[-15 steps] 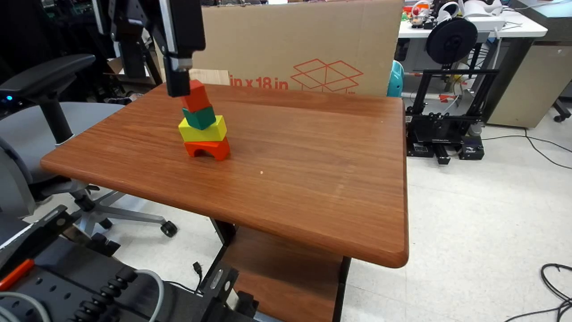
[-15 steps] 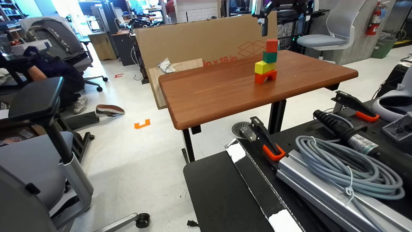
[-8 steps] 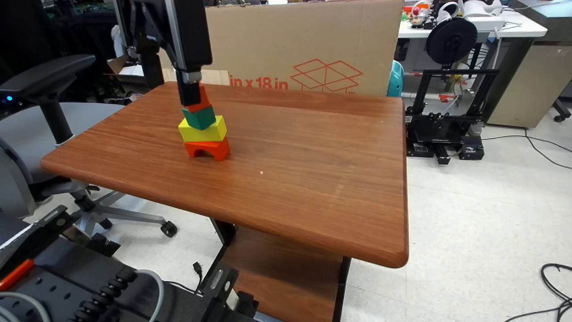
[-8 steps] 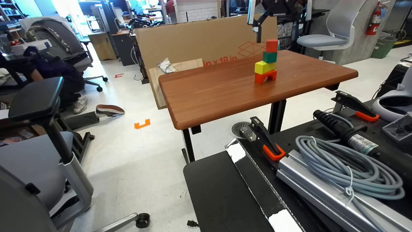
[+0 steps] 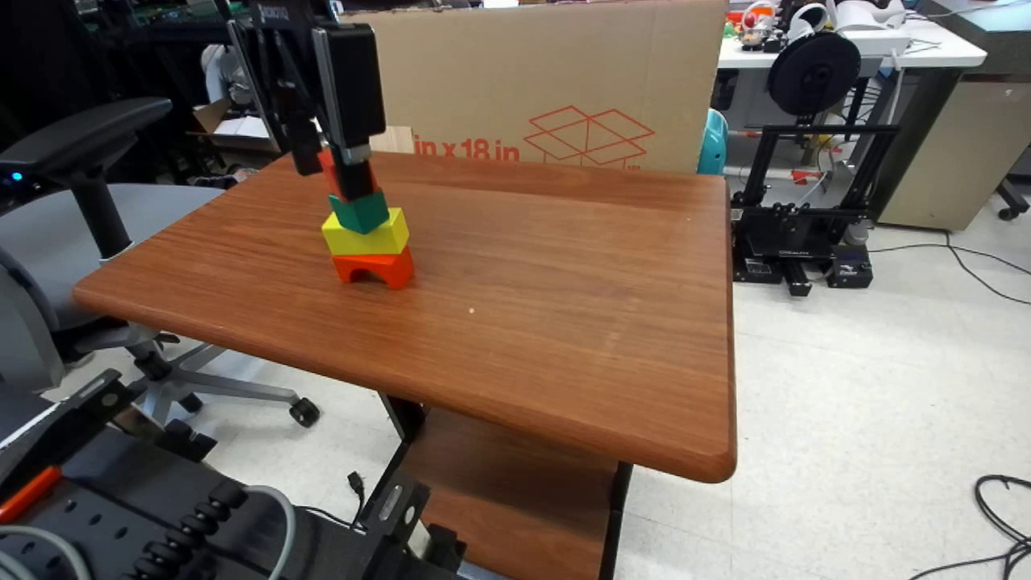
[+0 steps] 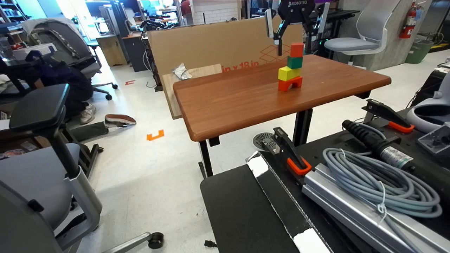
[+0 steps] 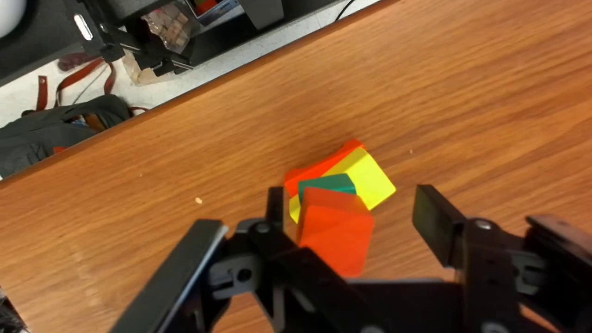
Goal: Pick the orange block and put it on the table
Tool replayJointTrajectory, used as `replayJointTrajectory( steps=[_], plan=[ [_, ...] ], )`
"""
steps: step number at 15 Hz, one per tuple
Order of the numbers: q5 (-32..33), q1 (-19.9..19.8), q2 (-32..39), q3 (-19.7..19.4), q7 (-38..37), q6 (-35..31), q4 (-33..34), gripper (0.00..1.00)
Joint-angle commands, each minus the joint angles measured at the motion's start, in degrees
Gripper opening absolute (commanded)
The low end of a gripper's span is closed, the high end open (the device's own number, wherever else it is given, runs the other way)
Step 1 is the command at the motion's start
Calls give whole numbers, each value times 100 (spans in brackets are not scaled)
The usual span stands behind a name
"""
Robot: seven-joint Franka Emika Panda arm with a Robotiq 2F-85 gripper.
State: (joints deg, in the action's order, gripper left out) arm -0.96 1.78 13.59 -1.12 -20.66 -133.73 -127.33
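The orange block (image 5: 329, 165) is a small orange-red cube on top of a stack; it also shows in an exterior view (image 6: 297, 50) and the wrist view (image 7: 336, 238). Under it are the green block (image 6: 294, 62), the yellow block (image 6: 288, 73) and a wider orange block with two legs (image 6: 295, 82) on the table (image 5: 564, 306). My gripper (image 7: 349, 208) is open, its fingers on either side of the orange block. In the wrist view the cube is nearer the left finger, with a wide gap to the right one. In an exterior view a finger of my gripper (image 5: 330, 165) partly hides the cube.
A large cardboard box (image 5: 548, 80) stands behind the table. A black desk (image 6: 239, 200) with coiled cable and clamps is in front. A grey chair (image 5: 137, 217) stands by the table's side. The lower blocks are slightly offset from one another.
My open gripper has come down over the top of the stack, so its fingertips are now level with the orange block. The stack has not moved.
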Motion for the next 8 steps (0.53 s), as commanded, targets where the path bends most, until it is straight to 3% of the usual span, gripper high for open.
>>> replayJointTrajectory(
  steps=[1, 5, 8],
  plan=[
    [261, 112, 14, -81, -244, -165, -17, 42],
    [461, 118, -27, -103, -350, -86, -31, 12],
    [601, 125, -50, -117, -420, -9, -26, 8]
  ],
)
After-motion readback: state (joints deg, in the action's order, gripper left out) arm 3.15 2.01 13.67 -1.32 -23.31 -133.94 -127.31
